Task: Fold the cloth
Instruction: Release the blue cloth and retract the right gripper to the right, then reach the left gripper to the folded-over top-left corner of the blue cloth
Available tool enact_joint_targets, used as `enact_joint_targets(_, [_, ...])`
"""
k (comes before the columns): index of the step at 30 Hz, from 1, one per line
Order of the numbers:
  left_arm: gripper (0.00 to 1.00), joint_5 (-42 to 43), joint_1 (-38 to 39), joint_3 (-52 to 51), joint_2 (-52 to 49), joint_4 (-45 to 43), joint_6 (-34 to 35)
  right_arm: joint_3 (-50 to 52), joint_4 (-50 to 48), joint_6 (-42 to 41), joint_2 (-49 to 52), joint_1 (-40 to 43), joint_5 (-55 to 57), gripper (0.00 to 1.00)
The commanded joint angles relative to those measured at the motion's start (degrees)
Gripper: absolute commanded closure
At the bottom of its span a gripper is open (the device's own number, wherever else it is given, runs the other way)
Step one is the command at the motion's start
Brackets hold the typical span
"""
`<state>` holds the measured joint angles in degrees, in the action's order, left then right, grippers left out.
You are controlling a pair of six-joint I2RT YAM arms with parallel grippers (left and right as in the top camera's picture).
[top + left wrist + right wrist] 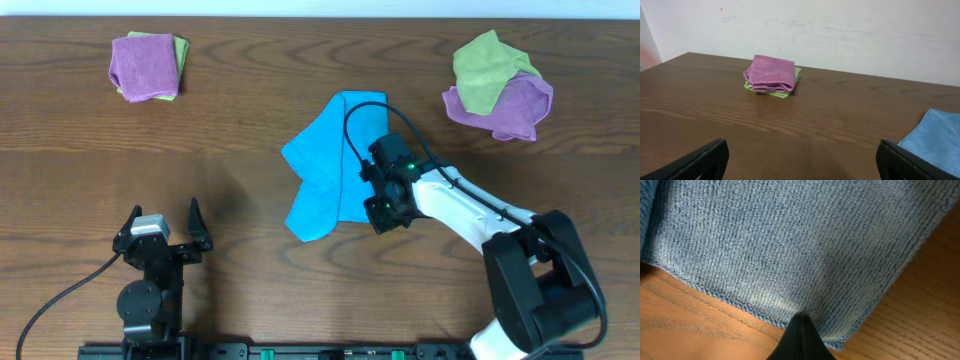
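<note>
The sky-blue microfibre cloth (325, 160) lies near the middle of the brown wooden table (240, 130), loosely doubled over itself and not yet square. Its long axis runs far to near, and the near end leans a little to the left.

The right gripper (383, 215) is at the cloth's right near edge, on its hem, so the bulk of the fabric lies to its left and farther away. In the right wrist view, two black fingertips rest on the stitched hem near a corner, with fabric (805, 240) filling the view beyond it and bare wood on either side. Both fingers are visible there, pressed together, but I cannot tell whether the jaws are pinching the hem or only standing over it.

The left gripper (165, 235) sits raised at the near left with its fingers spread wide and nothing between them, well apart from the cloth. Its camera catches only a blue edge (935, 142) at the far right of its view. The right arm is clearly the nearer one — any fold would likely carry that right near edge leftward across the long axis.

A folded purple cloth (148, 67) on a yellow-green one lies at the far left, and a crumpled purple and yellow-green pile (497, 85) lies at the far right — both well apart from the work.
</note>
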<state>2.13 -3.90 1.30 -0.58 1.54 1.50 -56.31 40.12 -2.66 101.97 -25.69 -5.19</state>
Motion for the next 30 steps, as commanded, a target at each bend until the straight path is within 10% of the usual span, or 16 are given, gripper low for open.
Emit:
enact_joint_targets(1, [0.05, -0.7, 0.3, -1.0, 0.3, 2.8, 0.2, 1.9, 1.5, -2.4, 1.0, 0.5, 2.8, 0.99])
enact_joint_targets(11, [0.05, -0.7, 0.3, -1.0, 0.3, 2.8, 0.2, 0.9, 6.0, -3.8, -28.7, 0.4, 1.4, 0.98])
enact_joint_targets(12, [0.05, -0.7, 0.3, -1.0, 0.3, 2.8, 0.2, 0.8, 6.2, -3.8, -32.3, 0.4, 0.5, 0.76])
enact_joint_targets(14, [0.05, -0.7, 0.3, -1.0, 0.3, 2.4, 0.2, 0.8, 6.1, -3.8, -40.0, 0.4, -1.4, 0.63])
enact_joint_targets(16, [0.04, 0.0, 0.3, -1.0, 0.3, 2.2, 0.4, 0.8, 7.5, -3.7, -49.2, 0.4, -1.5, 0.2])
enact_joint_targets(19, [0.05, 0.2, 0.3, -1.0, 0.3, 1.8, 0.4, 0.8, 14.4, -3.7, -60.2, 0.4, -0.9, 0.01])
enact_joint_targets(30, [0.05, 21.2, 0.3, -1.0, 0.3, -10.0, 0.4, 0.8, 21.4, -2.4, -72.0, 0.4, 6.5, 0.01])
